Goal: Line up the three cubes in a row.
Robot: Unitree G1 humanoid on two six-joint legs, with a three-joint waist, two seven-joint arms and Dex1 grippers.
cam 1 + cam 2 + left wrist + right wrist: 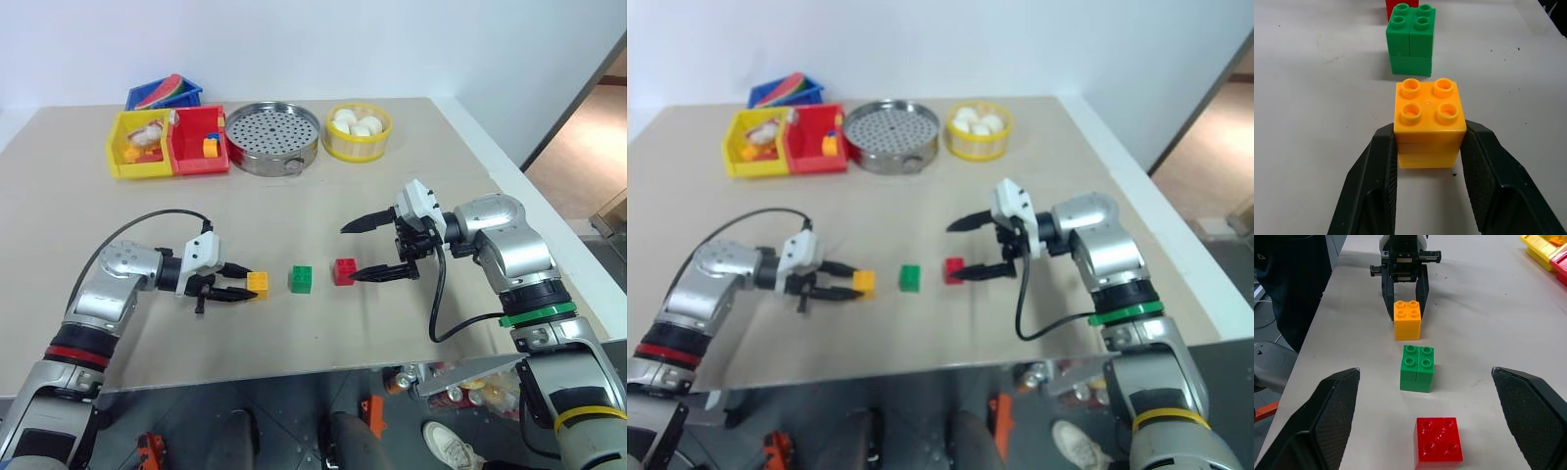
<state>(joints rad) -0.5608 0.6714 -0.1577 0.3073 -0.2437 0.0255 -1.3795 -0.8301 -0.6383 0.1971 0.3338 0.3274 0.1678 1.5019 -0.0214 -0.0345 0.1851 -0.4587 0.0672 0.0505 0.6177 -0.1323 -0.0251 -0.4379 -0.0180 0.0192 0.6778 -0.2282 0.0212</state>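
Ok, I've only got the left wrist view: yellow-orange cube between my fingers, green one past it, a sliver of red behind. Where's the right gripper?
Observer: The right gripper is open, its fingers spread in the air above the red cube without touching it.
Operator: Is the red cube in line with the other two?
Observer: Roughly. From the head camera the yellow-orange cube, the green cube and the red one form a near-straight row, with gaps between them.
Operator: Anything else near the row?
Observer: No. The yellow bin, the red bin, the steamer tray and the yellow bowl sit along the table's far side, well away.
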